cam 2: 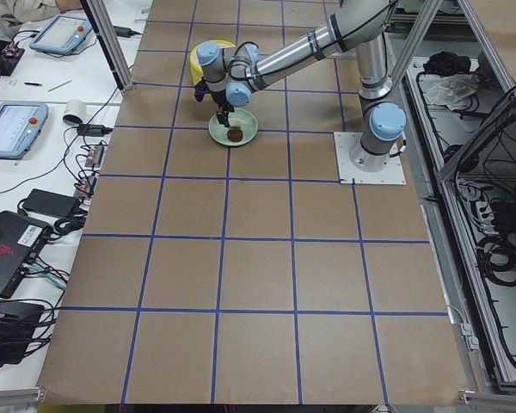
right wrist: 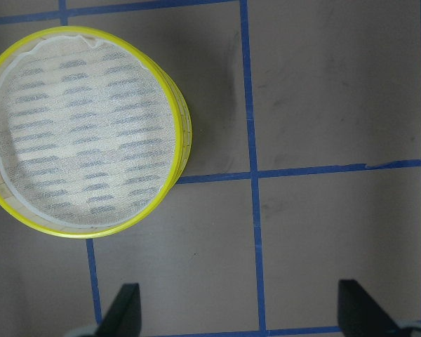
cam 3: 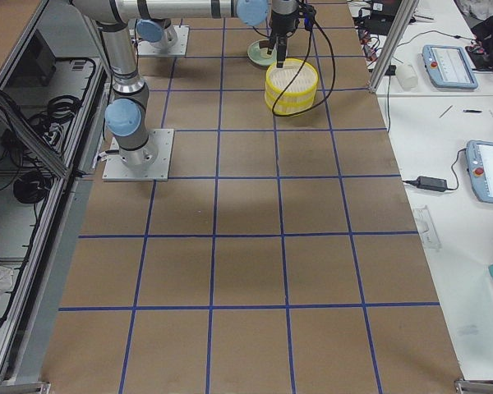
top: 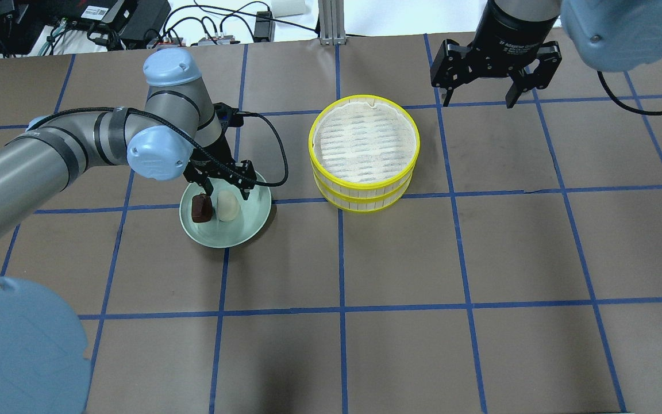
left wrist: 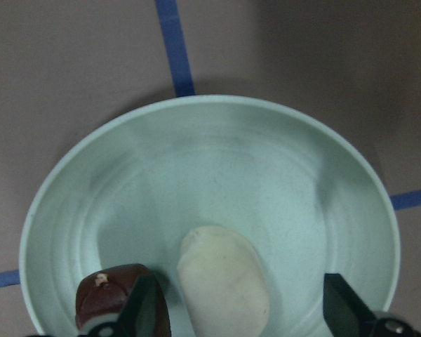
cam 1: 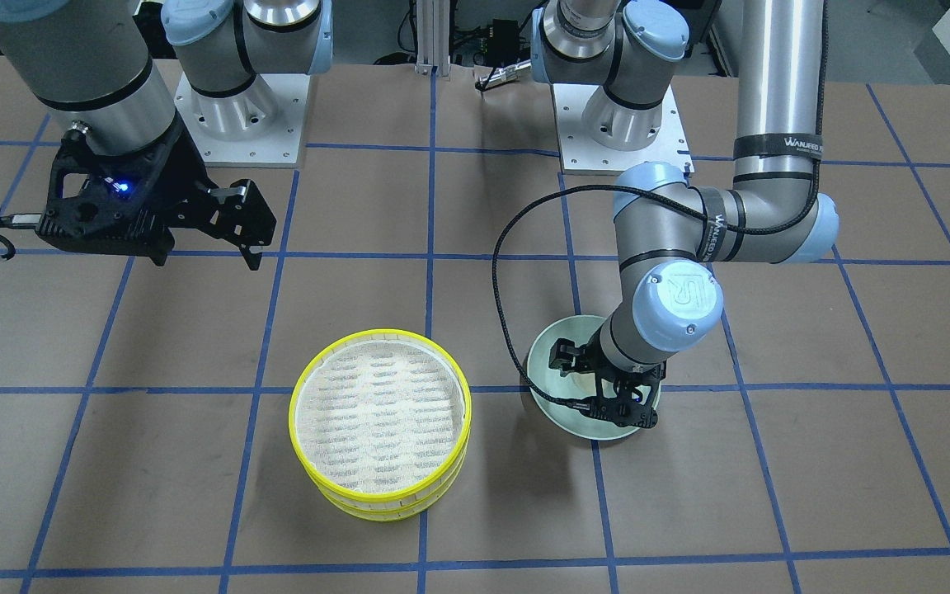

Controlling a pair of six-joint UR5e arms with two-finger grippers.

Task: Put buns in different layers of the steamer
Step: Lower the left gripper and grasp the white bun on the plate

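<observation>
The pale cream bun (top: 228, 205) and the dark reddish-brown bun (top: 200, 208) lie side by side in a light green plate (top: 222, 237). My left gripper (top: 227, 192) is open and low over the plate. In the left wrist view its fingers (left wrist: 146, 309) straddle the cream bun (left wrist: 224, 277), with the brown bun (left wrist: 109, 298) just outside one finger. The steamer (top: 364, 144), two stacked yellow-rimmed trays, stands to the plate's right with an empty top tray. My right gripper (top: 477, 100) is open and empty, in the air beyond the steamer.
The table is brown paper with a blue tape grid. A black cable (top: 273, 149) loops from the left wrist over the table beside the plate. The arm bases (cam 1: 240, 115) stand at the robot's edge.
</observation>
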